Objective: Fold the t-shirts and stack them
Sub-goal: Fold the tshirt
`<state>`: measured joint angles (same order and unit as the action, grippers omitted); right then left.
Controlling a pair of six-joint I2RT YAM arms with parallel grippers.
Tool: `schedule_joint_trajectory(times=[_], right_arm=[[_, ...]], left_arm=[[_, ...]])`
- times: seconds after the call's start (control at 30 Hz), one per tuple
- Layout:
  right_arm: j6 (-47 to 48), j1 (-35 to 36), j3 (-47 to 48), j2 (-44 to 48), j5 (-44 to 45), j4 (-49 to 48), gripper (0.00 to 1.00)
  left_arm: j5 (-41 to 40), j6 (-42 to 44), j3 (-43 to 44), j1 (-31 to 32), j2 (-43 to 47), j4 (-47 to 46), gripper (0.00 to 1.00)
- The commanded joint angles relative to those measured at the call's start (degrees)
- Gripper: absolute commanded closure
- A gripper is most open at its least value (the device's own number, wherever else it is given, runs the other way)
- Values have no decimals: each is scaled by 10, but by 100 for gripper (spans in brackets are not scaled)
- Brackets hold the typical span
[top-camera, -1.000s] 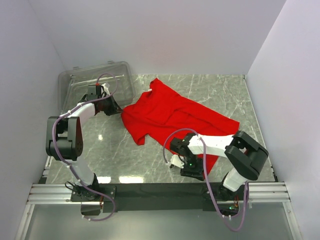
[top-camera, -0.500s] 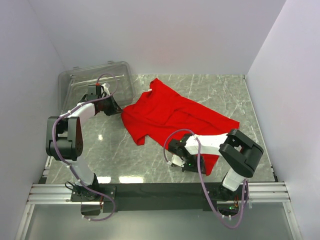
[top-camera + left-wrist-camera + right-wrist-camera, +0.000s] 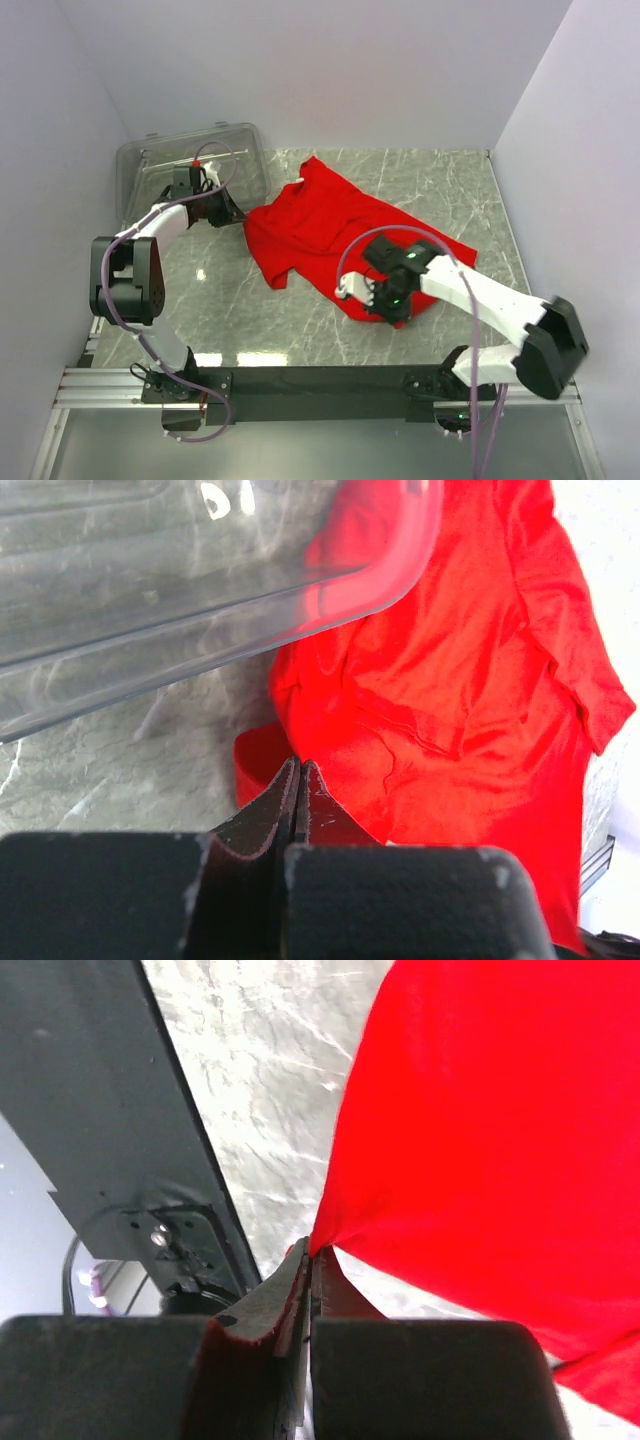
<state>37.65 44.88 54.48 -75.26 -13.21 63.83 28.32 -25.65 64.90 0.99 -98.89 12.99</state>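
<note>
The red t-shirt [image 3: 330, 225] lies crumpled across the middle of the marble table. My left gripper [image 3: 230, 211] is shut at the shirt's left corner beside the bin; in the left wrist view its closed tips [image 3: 298, 767] press into the red cloth [image 3: 470, 680]. My right gripper [image 3: 390, 308] is shut on the shirt's near hem and holds it off the table. In the right wrist view the cloth [image 3: 500, 1110] pulls taut from the pinched tips [image 3: 312, 1250].
A clear plastic bin [image 3: 190, 165] stands at the back left, and its rim [image 3: 200, 570] overhangs the shirt's corner in the left wrist view. The dark mounting rail [image 3: 120, 1110] runs along the near edge. White walls enclose the table [image 3: 220, 290].
My right gripper has shut on the near hem and lifted it away from the front edge toward the middle. The left gripper shifted slightly back and stayed shut.
</note>
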Motion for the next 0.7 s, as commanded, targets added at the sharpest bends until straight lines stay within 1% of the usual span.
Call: schedule_joint_trajectory(times=[0.0,0.13,0.2,0.23,0.37,0.53,0.67], right_arm=[[102,-45,3,49,-71,81,100],[88,-66,-43,83,-66,65,100],[98,-93,-57,98,-64,63,100],[106,-120,-67,104,-63,68,100],[149,-168,-83,150,-56,85,100],[182,-225,-100,178,-52,103,100],[203,-276,-98,188,-61,115,100]], left_arm=[[17,18,30,0,27,6,99],[11,20,33,0,28,23,99],[4,24,35,0,27,43,99],[-3,29,36,0,28,48,99],[-34,34,43,0,27,72,99],[-18,33,54,1,27,78,99],[0,34,83,7,13,110,99]])
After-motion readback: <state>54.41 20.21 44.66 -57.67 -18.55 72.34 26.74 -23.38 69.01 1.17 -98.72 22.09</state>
